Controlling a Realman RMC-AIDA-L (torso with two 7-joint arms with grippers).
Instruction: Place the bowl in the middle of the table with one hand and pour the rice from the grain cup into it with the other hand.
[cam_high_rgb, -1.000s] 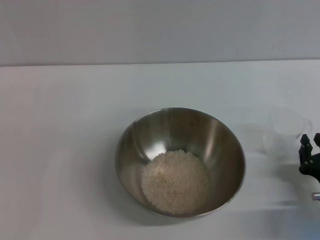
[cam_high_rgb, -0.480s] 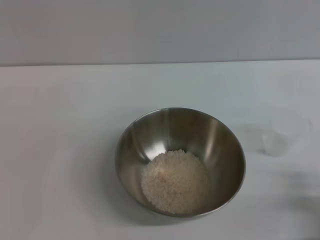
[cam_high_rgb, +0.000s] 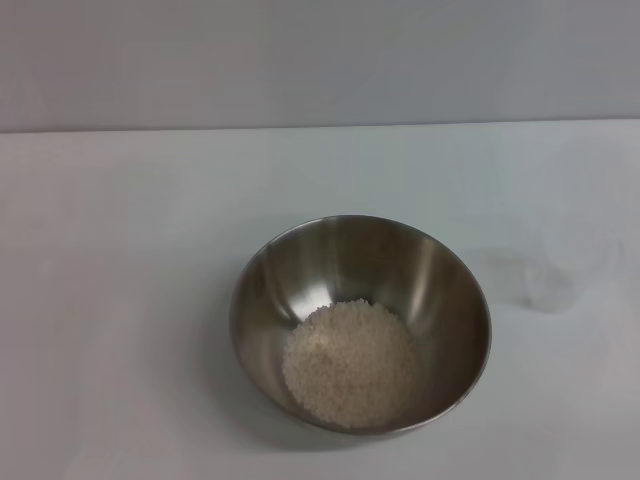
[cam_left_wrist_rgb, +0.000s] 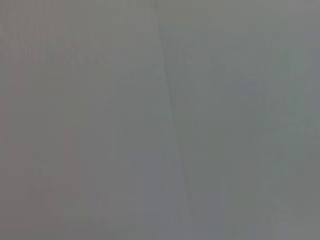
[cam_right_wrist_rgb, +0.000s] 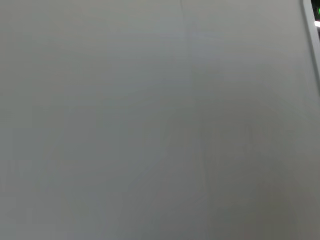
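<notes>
Now the bowl (cam_high_rgb: 361, 322) holds the rice (cam_high_rgb: 350, 364), the grain cup (cam_high_rgb: 573, 262) upright beside it; neither hand shows.

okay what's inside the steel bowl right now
A pile of rice lies in the bowl, toward its near side. The bowl's bottom under the rice is covered.

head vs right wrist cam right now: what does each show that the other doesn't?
Head only: the bowl on the table holding the rice, with the grain cup standing empty to its right. Right wrist only: a blank grey surface with a faint seam and a pale edge at one corner. Shared: nothing recognisable; neither view shows a gripper.
</notes>
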